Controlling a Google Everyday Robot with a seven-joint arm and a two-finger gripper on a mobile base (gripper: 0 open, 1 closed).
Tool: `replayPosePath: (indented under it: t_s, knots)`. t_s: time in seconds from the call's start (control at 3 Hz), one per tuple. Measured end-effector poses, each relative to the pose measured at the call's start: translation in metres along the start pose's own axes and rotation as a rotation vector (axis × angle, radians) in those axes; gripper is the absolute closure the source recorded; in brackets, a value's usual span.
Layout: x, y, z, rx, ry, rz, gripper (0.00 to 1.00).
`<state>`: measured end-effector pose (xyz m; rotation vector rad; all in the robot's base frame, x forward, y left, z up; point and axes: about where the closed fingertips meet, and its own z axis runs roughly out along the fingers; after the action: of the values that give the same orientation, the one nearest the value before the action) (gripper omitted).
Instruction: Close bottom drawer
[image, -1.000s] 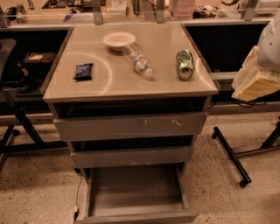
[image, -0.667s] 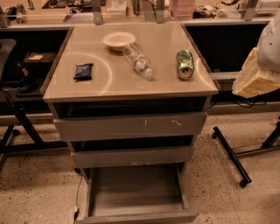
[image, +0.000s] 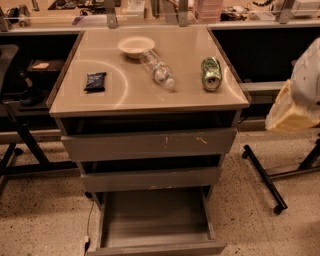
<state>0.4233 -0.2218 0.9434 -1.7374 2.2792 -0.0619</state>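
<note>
Only the arm has moved: the narrow grey bottom drawer (image: 155, 216) stays open; the white-and-tan arm (image: 298, 95), tool unseen, stays right of the surface (image: 150, 92).

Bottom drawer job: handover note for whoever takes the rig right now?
Gripper: at the right edge of view, beside the cabinet, not touching it.
Bottom drawer: pulled far out, inner floor showing, front panel nearest the camera.
Done: nothing yet.
Left: bring the gripper to the front panel and push the drawer fully in.

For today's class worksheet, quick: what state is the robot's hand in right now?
The hand, at the right edge, apart from the bottom drawer: open or closed cannot be told.
</note>
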Motion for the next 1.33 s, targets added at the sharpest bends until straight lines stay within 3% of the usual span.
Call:
replayPosePath:
  t_s: [0.33, 0.67, 1.0, 1.33]
  knots:
    - [0.027, 0.039, 0.054, -0.07, 0.021, 0.021, 1.0]
    - [0.062, 0.092, 0.118, -0.208, 0.063, 0.063, 1.0]
    - [0.072, 0.112, 0.133, -0.257, 0.087, 0.066, 1.0]
    - [0.072, 0.119, 0.136, -0.28, 0.069, 0.061, 1.0]
